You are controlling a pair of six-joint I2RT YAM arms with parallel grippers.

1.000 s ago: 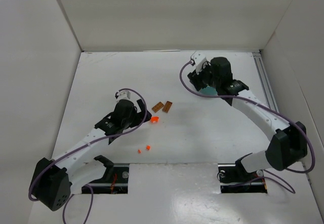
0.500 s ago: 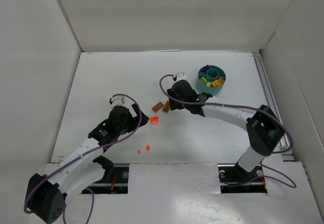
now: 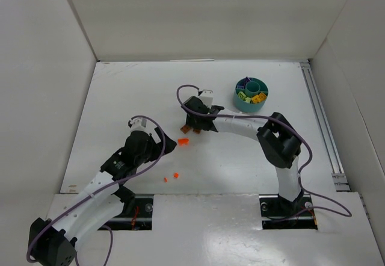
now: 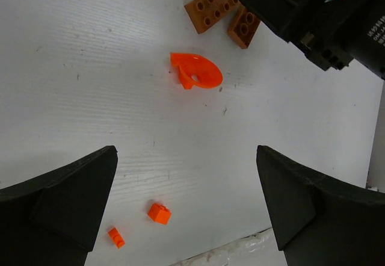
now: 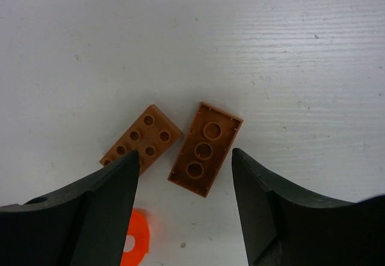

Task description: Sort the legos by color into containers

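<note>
Two brown bricks lie side by side mid-table. In the right wrist view one is studs-down [image 5: 205, 148] and the other studs-up [image 5: 141, 138]. My right gripper [image 5: 184, 157] is open and hovers over them, the studs-down brick between its fingers. From above, the right gripper [image 3: 195, 121] covers most of them; a bit of each peeks out. My left gripper [image 4: 186, 206] is open and empty, behind two tiny orange bricks [image 4: 159, 213] [image 4: 117, 237]. An orange round piece [image 4: 195, 70] lies just near of the brown bricks. The teal dish [image 3: 243, 103] at back right holds several bricks.
White walls enclose the table on the left, back and right. My left gripper [image 3: 168, 144] is close to the right gripper, with the orange round piece [image 3: 184, 141] between them. A rail runs along the right edge [image 3: 319, 115].
My right arm has swung left from over the teal dish to the two brown bricks. My left arm has drawn back slightly toward the near left.
</note>
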